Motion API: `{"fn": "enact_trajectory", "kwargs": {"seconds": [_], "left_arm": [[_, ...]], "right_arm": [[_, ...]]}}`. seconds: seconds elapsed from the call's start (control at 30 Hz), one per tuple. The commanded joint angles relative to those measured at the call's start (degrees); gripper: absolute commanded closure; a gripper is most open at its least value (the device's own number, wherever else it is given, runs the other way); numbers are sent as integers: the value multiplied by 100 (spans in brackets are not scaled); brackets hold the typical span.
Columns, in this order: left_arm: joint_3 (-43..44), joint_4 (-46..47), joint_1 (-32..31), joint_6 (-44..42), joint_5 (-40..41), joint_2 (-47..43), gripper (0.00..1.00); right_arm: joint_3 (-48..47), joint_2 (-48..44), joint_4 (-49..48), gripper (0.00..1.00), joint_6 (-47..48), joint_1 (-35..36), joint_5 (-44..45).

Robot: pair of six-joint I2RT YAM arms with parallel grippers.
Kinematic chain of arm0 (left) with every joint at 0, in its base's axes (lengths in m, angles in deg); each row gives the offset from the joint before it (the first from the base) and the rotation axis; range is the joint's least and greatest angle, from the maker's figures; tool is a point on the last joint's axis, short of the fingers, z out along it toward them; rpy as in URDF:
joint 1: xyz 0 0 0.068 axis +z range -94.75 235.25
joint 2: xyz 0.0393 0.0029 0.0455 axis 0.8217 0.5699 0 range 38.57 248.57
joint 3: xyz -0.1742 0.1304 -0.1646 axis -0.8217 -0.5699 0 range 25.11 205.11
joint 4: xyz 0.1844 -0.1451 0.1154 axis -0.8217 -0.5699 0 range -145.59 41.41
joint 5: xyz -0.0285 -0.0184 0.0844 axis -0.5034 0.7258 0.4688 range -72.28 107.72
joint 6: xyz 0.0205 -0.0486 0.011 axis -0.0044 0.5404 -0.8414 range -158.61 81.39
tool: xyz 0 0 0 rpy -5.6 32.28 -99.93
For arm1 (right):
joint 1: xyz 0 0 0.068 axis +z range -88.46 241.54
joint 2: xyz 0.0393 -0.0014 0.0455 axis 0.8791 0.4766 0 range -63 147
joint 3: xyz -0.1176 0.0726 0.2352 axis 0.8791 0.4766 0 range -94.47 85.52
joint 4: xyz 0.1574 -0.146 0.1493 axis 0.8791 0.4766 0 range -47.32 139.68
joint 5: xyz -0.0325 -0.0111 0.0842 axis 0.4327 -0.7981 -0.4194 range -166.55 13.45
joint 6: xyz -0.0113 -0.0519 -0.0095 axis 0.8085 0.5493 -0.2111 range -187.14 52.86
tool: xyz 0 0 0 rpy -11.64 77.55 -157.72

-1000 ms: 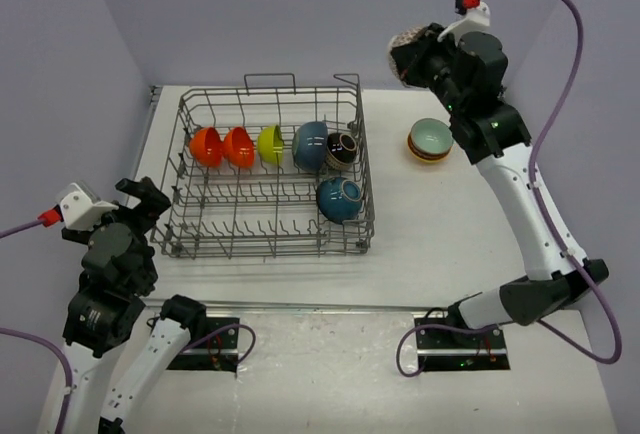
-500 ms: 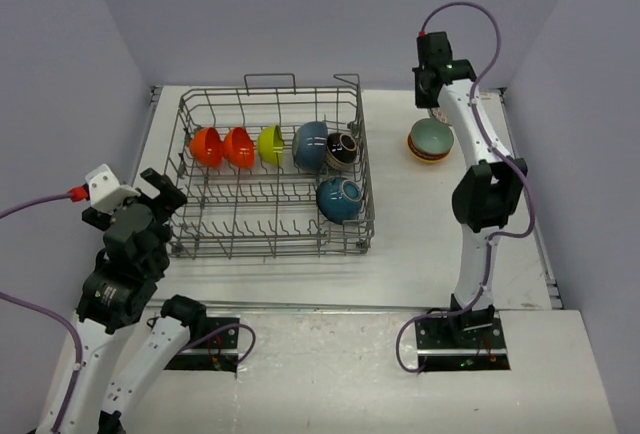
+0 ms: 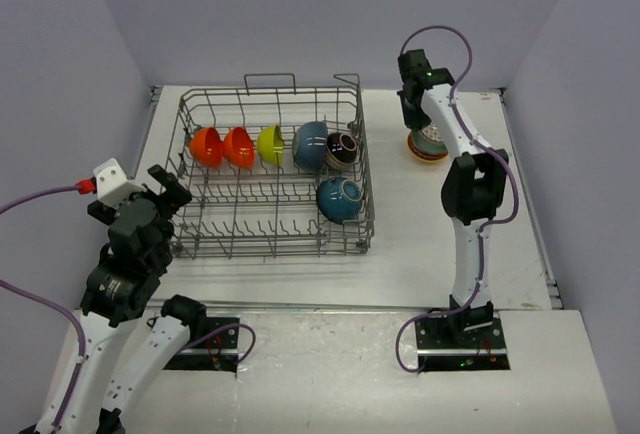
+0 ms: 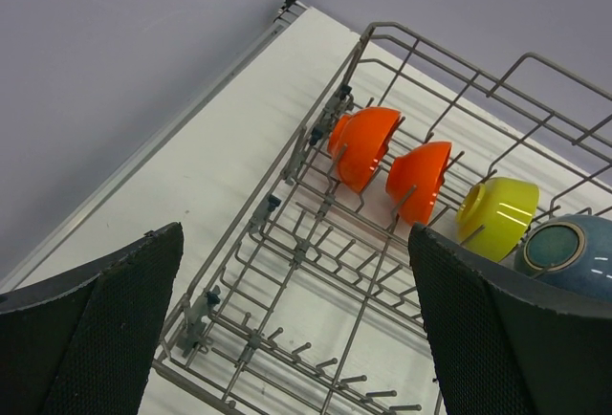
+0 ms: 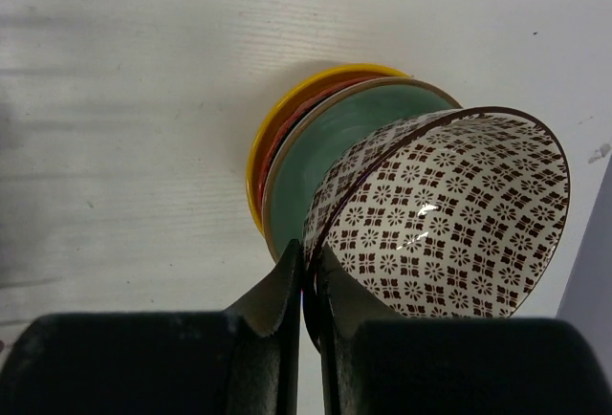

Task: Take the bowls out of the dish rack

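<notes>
Bowl [image 5: 449,214] pinched by rim in my right gripper [image 5: 306,264], over far-right stack [image 5: 287,147] for nesting; left gripper [image 4: 295,243] agape, empty

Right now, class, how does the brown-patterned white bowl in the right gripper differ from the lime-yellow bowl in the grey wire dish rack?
The patterned bowl carries brown motifs; the lime-yellow bowl is plain. The patterned bowl is pinched by its rim in the right gripper at the stacked bowls; the lime-yellow bowl stands on edge in the dish rack. Both are small, round.

No readable text, labels, brands or numbers anywhere in view.
</notes>
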Motion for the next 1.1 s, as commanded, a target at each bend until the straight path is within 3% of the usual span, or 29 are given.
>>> {"fn": "enact_trajectory", "kwargs": {"seconds": [0.0, 0.5, 0.6, 0.77, 0.87, 1.07], "left_arm": [[-38, 235, -34, -136, -30, 12, 0], [-29, 226, -60, -145, -13, -41, 0], [-29, 218, -69, -145, -4, -58, 0], [-29, 218, -69, -145, 13, -67, 0], [-29, 209, -69, -145, 13, -67, 0], [-21, 209, -69, -136, 13, -50, 0]], "right_arm": [[-41, 10, 76, 100, 51, 51, 345], [-181, 449, 463, 97, -82, 227, 846], [-198, 415, 446, 94, -82, 227, 890], [-190, 344, 419, 73, -82, 227, 925], [-163, 283, 393, 66, -125, 227, 917], [-5, -33, 384, 66, -231, 227, 662]]}}
